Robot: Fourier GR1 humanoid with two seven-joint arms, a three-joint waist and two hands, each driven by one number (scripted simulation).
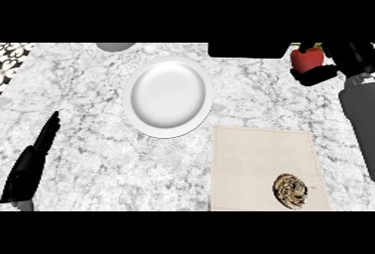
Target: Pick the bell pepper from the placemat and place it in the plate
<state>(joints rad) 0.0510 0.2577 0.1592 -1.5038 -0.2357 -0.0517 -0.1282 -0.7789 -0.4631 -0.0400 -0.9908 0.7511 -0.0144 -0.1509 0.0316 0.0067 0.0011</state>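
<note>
Veined marble counter (pixel 88 129), glossy smooth white plate (pixel 168 94), matt cloth-like beige placemat (pixel 256 158).

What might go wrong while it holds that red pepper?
The right robot hand holds the bell pepper well to the side of the plate, so it might slip out on the way. Set near the shallow rim, the rounded pepper might roll onto the counter.

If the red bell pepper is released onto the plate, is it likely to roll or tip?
It would probably rock or tip: the bell pepper looks rounded, with no flat base showing. It seems stiff, showing no denting within the right hand's curled fingers. The plate's shallow dished middle should likely stop it rolling off.
</note>
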